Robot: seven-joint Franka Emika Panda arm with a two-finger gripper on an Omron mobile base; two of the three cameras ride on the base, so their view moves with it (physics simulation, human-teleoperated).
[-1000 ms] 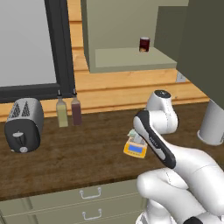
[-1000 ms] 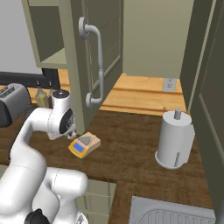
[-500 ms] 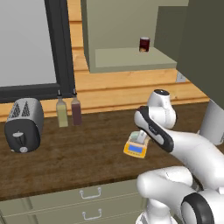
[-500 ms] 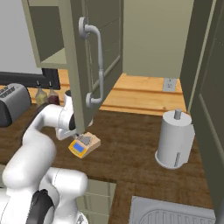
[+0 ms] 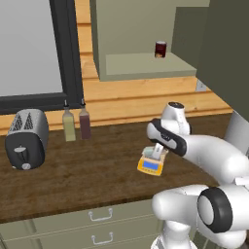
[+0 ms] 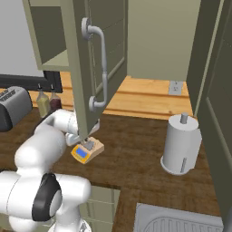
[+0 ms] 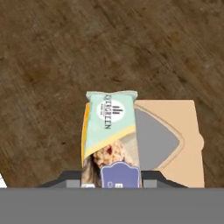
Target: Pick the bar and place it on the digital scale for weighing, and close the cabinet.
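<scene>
The pale green wrapped bar hangs from my gripper, which is shut on its near end. Just below it sits the yellow-orange digital scale on the dark wooden counter. In the hand view the bar overlaps the left edge of the grey weighing plate. In the left base view my gripper holds the bar tilted just over the scale. The sage-green cabinet door with its silver bar handle stands wide open and partly hides the hand above the scale.
A dark red can stands on the open cabinet's shelf. A toaster and two bottles are on the left of the counter. A paper towel holder stands to the right, with a sink in front.
The forearm has risen and its elbow has swung to the right. The hand with the bar has moved right, to over the scale.
</scene>
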